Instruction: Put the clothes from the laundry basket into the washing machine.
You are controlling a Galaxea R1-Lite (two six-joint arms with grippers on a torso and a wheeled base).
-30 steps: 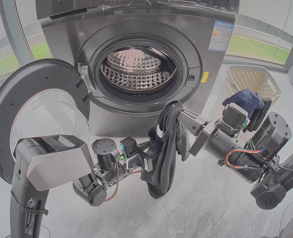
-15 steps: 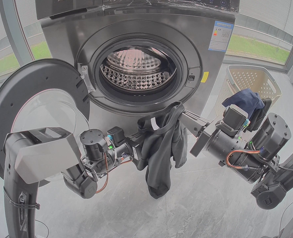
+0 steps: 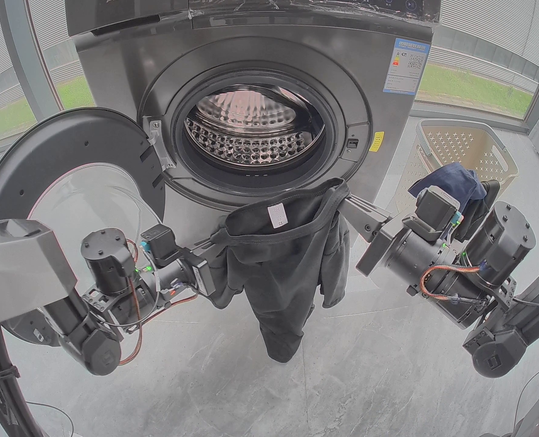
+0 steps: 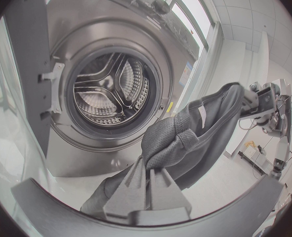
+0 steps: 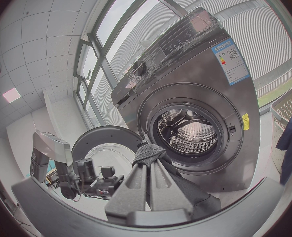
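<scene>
In the head view a dark garment [image 3: 281, 256] hangs stretched between both arms just in front of the washer [image 3: 123, 74], below its open drum [image 3: 254, 132]. The left end effector [image 3: 219, 244] pinches one end of the band on the door [image 3: 69, 153] side of the washer. The right end effector [image 3: 344, 204] pinches the other end on the basket [image 3: 463, 147] side, and the body and sleeves droop toward the floor. A blue cloth [image 3: 451, 183] lies over the basket rim, beside the washer. In the left wrist view the left end effector [image 4: 149, 173] is closed tight on a bunched fold of knit fabric, with the drum mouth beyond it. In the right wrist view the right end effector [image 5: 149, 165] is likewise clamped on a wad of the band, facing the drum. The garment looks light, limp and not slippery. It will likely sag and swing, so the band is the sound place to hold, and the trailing body and sleeves could catch on the drum's lip.
</scene>
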